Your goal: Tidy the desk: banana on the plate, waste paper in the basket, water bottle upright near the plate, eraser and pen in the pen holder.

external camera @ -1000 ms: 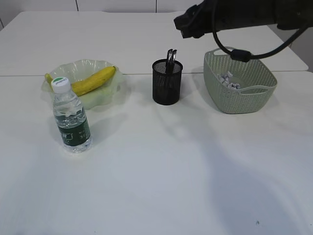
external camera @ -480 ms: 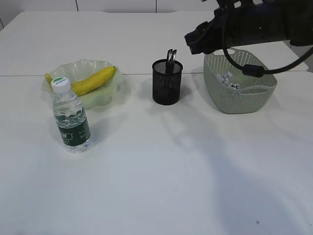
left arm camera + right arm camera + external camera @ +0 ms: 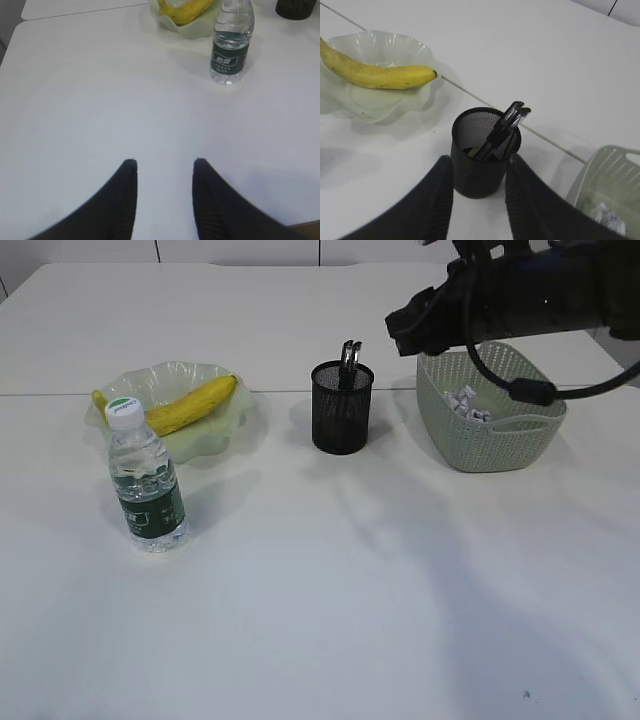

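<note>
Right arm (image 3: 520, 295) reaches in from the upper right, stretched level above the basket (image 3: 490, 440). Its gripper (image 3: 477, 165) hangs to the right of the pen holder (image 3: 482, 155), jaws partly open and empty. Left gripper (image 3: 162, 167) hovers high over bare table (image 3: 100, 100), jaws parted, holding nothing. Pens (image 3: 507, 125) lean in the holder, the banana (image 3: 190, 405) lies on the plate (image 3: 215, 435), the water bottle (image 3: 145, 480) stands upright beside it, and waste paper (image 3: 465, 405) sits in the basket.

The right arm (image 3: 530, 300) was seen as a bulky matte-black casing, with a black cable looped beneath it. Both pairs of fingers (image 3: 127, 200) (image 3: 437, 200) were shown as black, tapered blades — finely ribbed on their inner faces.
</note>
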Action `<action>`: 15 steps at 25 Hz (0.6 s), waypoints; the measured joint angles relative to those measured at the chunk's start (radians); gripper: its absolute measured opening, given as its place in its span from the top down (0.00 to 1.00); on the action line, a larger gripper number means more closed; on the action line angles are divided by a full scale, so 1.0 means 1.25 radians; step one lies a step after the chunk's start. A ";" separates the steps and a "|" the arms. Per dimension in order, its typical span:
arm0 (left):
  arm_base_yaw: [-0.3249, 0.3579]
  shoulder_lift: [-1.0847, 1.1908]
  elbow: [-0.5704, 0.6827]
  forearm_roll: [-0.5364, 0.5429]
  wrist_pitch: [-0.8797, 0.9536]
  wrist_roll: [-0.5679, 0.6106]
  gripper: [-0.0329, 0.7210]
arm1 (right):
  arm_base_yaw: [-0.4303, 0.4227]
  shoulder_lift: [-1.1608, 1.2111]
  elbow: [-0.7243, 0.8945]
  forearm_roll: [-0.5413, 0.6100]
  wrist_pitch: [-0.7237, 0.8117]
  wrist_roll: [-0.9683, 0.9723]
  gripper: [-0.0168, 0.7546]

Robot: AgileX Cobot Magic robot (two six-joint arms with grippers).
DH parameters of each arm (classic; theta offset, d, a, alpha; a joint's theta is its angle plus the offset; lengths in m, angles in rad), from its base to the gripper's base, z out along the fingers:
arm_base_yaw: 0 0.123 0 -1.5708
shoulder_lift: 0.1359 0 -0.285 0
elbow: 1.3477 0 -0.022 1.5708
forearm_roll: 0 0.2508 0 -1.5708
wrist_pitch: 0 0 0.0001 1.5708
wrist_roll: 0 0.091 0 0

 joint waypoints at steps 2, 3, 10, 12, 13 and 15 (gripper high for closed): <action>0.000 0.000 0.000 0.000 0.000 0.000 0.62 | 0.000 -0.020 0.034 0.000 0.007 0.000 0.63; 0.000 0.000 0.000 0.000 0.000 0.000 0.62 | 0.000 -0.032 0.052 0.000 0.014 0.000 0.63; 0.000 0.000 0.000 0.000 0.000 0.000 0.62 | 0.000 -0.118 0.116 0.001 0.032 0.000 0.63; 0.000 0.000 0.000 0.000 0.000 0.000 0.62 | 0.000 -0.140 0.117 0.001 0.027 0.000 0.63; 0.000 0.000 0.000 0.000 0.000 0.000 0.63 | 0.000 -0.152 0.121 0.001 0.023 0.000 0.63; 0.000 0.000 0.000 0.000 0.000 0.000 0.63 | 0.000 -0.171 0.127 0.001 0.020 0.000 0.63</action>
